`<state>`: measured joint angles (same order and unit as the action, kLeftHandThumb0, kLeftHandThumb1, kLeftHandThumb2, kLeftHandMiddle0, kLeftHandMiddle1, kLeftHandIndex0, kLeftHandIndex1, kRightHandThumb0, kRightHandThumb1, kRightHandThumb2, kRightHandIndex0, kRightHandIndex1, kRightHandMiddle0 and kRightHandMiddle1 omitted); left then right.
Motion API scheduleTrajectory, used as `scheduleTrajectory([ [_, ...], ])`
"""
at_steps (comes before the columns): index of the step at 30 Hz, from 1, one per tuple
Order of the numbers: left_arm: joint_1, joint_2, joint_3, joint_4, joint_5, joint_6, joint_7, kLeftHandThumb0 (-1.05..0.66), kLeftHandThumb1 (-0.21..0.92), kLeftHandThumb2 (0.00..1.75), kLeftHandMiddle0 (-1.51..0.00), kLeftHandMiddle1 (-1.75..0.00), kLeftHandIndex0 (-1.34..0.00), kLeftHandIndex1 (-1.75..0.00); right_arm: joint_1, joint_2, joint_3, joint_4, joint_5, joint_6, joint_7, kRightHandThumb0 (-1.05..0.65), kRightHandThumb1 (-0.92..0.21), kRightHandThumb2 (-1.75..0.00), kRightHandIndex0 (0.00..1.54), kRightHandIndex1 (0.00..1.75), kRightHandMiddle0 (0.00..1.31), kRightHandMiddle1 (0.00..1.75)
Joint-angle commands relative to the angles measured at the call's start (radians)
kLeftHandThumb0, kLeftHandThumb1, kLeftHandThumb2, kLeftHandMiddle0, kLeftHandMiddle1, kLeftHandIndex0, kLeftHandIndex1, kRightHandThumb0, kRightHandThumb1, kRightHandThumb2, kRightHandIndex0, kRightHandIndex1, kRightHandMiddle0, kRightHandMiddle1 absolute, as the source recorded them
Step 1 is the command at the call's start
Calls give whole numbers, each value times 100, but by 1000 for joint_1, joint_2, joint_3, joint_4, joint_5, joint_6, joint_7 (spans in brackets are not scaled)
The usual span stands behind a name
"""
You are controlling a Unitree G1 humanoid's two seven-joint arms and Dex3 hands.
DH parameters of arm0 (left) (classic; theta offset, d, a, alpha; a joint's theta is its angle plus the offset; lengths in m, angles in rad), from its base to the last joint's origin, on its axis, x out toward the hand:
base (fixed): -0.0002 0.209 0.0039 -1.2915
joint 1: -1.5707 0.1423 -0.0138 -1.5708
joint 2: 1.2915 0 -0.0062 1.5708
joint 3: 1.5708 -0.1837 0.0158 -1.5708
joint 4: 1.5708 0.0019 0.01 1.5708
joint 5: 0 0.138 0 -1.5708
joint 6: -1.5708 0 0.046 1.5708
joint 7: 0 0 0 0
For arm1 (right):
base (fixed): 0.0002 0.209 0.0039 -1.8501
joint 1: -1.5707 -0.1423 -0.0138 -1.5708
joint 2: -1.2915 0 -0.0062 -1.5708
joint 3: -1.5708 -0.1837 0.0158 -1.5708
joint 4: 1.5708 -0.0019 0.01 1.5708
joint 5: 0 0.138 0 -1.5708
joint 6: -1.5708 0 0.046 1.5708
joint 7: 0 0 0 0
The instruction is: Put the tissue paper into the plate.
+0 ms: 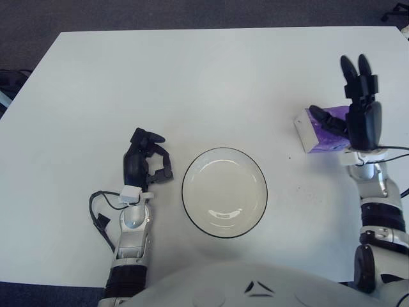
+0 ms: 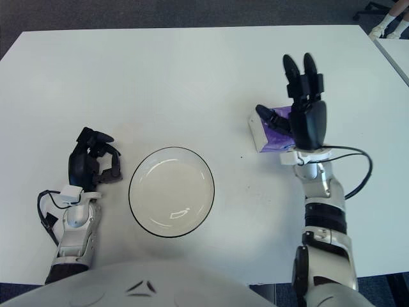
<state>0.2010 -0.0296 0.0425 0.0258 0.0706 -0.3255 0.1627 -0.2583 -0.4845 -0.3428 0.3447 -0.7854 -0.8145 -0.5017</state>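
A purple tissue pack (image 1: 317, 133) with a white end lies on the white table at the right. My right hand (image 1: 356, 105) is over its right half, fingers (image 1: 356, 71) stretched straight up and away from me, thumb across the pack's top; it grasps nothing. A clear round plate (image 1: 224, 190) with a dark rim sits empty in the middle near the front edge. My left hand (image 1: 147, 161) shows left of the plate with curled fingers, holding nothing.
The white table (image 1: 192, 83) reaches the view's back, with dark carpet beyond. A black cable (image 1: 102, 214) loops by my left wrist, another (image 2: 358, 173) by my right forearm.
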Motion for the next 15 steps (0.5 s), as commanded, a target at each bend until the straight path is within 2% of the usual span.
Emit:
scheduleTrajectory([
  [1, 62, -14, -3, 79, 11, 56, 10, -1, 13, 155, -76, -175, -51, -175, 77, -47, 9, -71, -27, 93, 20, -105, -92, -43, 0, 0, 0, 0],
  [4, 64, -18, -3, 72, 7, 71, 11, -1, 17, 151, -73, -175, -48, -175, 88, -66, 39, -117, -1, 135, 57, -105, -92, -41, 0, 0, 0, 0],
  [8, 65, -18, -4, 66, 7, 78, 11, -1, 20, 147, -71, -174, -46, -175, 112, -103, 55, -137, 25, 138, 58, -105, -91, -40, 0, 0, 0, 0],
  [13, 65, -16, -4, 67, 13, 73, 11, -1, 20, 147, -70, -174, -46, -175, 136, -136, 66, -192, 56, 192, 126, -105, -90, -37, 0, 0, 0, 0],
  [15, 65, -15, -3, 66, 12, 74, 9, -1, 20, 147, -70, -174, -46, -175, 113, -172, 71, -196, 63, 229, 181, -105, -89, -36, 0, 0, 0, 0],
])
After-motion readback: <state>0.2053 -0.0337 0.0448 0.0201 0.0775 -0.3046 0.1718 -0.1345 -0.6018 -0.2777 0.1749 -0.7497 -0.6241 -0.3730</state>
